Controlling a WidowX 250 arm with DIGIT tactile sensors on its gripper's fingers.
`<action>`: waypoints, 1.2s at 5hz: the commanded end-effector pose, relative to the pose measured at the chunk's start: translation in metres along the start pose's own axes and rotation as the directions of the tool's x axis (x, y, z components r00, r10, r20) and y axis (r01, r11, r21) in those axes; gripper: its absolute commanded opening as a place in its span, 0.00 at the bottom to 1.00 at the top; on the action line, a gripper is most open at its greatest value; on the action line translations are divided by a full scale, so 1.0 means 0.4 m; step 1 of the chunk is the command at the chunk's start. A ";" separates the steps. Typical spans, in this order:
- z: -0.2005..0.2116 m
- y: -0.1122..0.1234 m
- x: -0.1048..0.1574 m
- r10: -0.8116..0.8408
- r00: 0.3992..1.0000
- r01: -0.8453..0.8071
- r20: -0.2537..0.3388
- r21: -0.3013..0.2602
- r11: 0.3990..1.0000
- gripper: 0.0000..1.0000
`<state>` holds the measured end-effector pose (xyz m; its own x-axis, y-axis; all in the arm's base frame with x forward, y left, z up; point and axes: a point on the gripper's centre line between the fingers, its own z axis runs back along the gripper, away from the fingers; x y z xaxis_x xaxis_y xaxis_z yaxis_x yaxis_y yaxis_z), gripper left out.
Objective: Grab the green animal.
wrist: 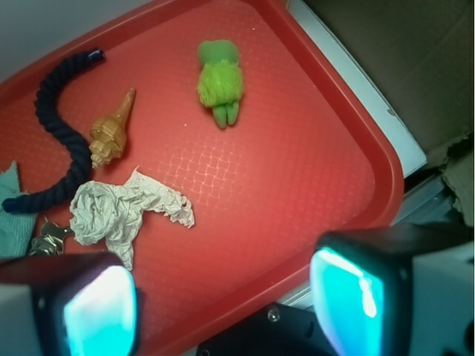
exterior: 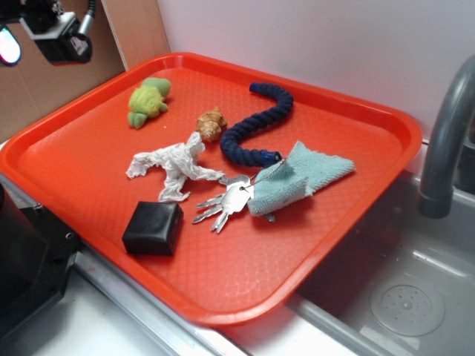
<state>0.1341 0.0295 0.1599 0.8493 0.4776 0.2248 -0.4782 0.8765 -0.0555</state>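
Note:
The green animal (exterior: 148, 100), a fuzzy lime-green plush with darker stubby limbs, lies at the far left corner of the red tray (exterior: 223, 319). In the wrist view the green animal (wrist: 220, 80) sits near the top centre, well ahead of the fingers. My gripper (exterior: 37, 41) hangs high at the top left, above the tray's left rim, away from the toy. Seen from the wrist, the gripper (wrist: 223, 311) is open, its two glowing cyan pads (wrist: 100, 315) wide apart with only bare tray (wrist: 297, 163) between them.
On the tray lie a dark blue rope (exterior: 252, 126), a brown shell (exterior: 212, 124), crumpled white paper (exterior: 174, 167), keys (exterior: 226, 200), a teal cloth (exterior: 297, 182) and a black box (exterior: 154, 228). A grey faucet (exterior: 445, 141) and a sink (exterior: 415, 297) stand to the right.

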 end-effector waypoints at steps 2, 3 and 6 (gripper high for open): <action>-0.167 -0.008 0.175 0.001 0.998 -0.003 -0.059 -0.032 0.999 1.00; -0.242 0.039 0.246 0.059 0.998 -0.060 -0.032 -0.043 0.997 1.00; -0.431 0.094 0.336 0.119 0.985 -0.119 -0.121 0.007 0.993 1.00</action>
<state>0.2669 0.1310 0.0160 0.8070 0.5861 0.0725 -0.5818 0.8101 -0.0724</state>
